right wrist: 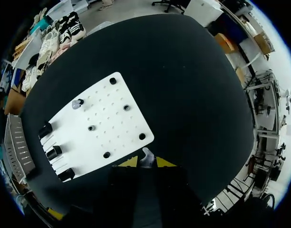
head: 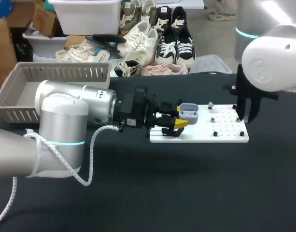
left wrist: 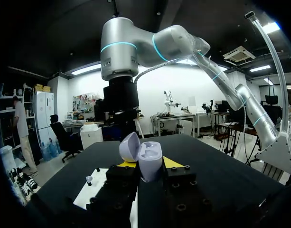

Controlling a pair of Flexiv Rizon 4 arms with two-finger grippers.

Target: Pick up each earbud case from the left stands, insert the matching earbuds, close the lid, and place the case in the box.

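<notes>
Earbud case [left wrist: 150, 160] between left tool [left wrist: 148, 165] fingertips

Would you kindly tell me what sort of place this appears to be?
Probably a robotics lab test bench: a black table, a white pegboard fixture, the left gripper holding an open earbud case, the right gripper an earbud.
</notes>
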